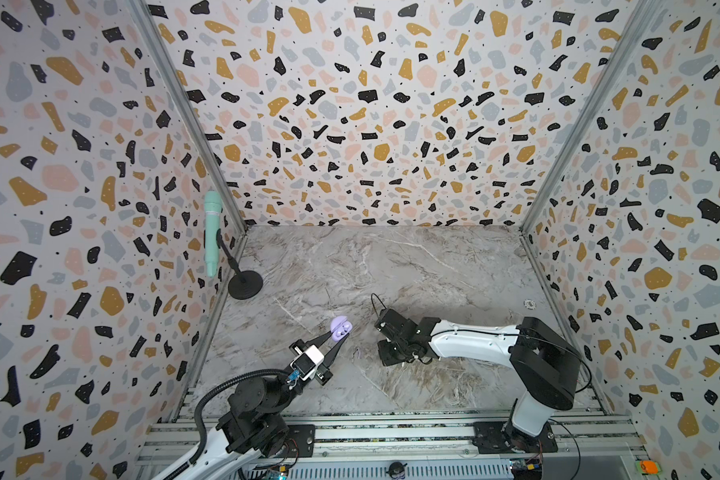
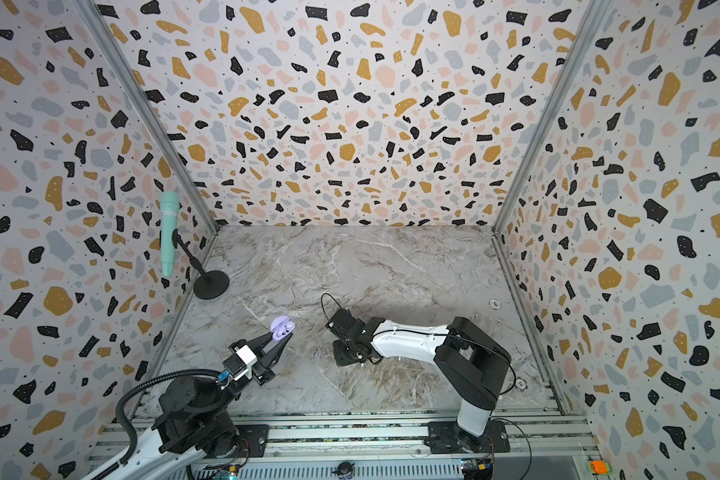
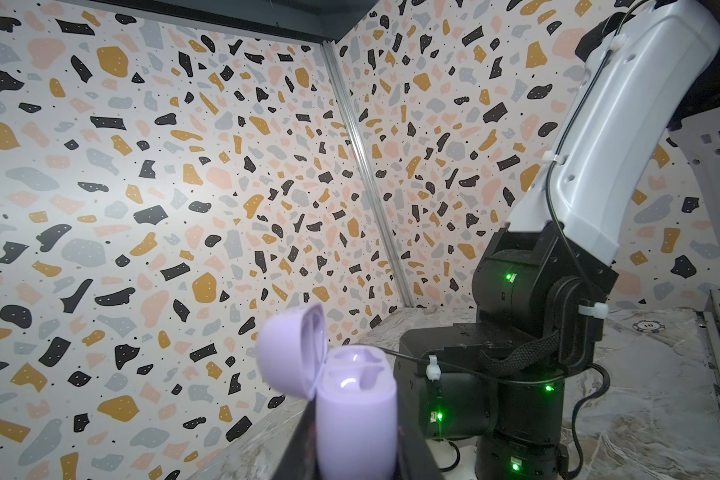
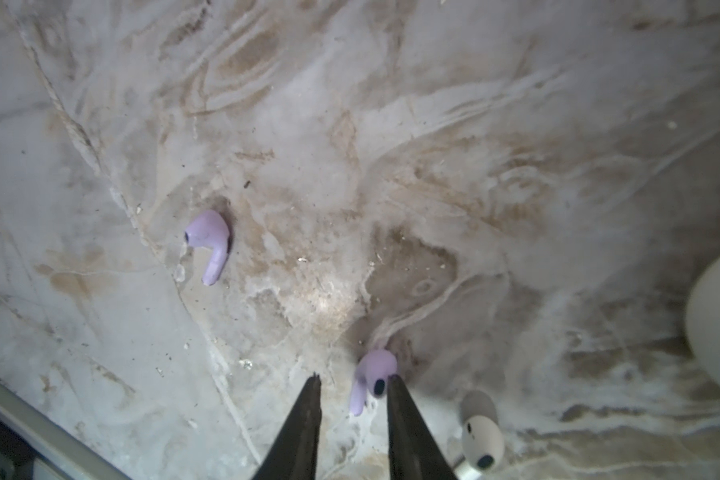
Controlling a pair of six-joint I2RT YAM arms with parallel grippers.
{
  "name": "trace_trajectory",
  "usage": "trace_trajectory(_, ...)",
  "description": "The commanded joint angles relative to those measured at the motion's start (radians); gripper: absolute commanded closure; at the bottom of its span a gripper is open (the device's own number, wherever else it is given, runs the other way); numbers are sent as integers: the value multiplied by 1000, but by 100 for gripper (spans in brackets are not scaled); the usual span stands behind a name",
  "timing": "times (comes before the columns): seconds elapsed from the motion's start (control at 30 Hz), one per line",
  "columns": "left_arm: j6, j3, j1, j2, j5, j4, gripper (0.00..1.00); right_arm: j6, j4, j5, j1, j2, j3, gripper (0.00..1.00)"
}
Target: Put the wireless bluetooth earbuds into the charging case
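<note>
Picking step: my right claw [image 4: 355,377], half open, straddles a lavender earbud [image 4: 375,365] without gripping it. My left claw [image 1: 338,336] is clamped on the open charging case [image 3: 350,399] at its nine o'clock. Next I must pinch gently.

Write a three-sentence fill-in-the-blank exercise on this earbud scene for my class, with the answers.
1. The left claw grips the lavender charging case, whose lid is ____.
2. The earbud between the right claw's fingers is ____ in colour.
3. The teal object clipped to the black stand is a ____.

Answers: open; lavender; microphone.
</note>
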Motion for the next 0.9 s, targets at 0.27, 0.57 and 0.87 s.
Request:
trace_trajectory(0.27, 21, -4, -5, -8, 8, 35, 100, -1, -27, 22, 4, 5, 16, 75)
trace_trajectory(0.57, 25, -3, -5, -9, 8, 30, 100, 1, -23, 18, 3, 11, 11, 78)
trace_trajectory(0.87, 28, -3, -6, -9, 14, 27, 100, 2, -25, 20, 1, 15, 6, 78)
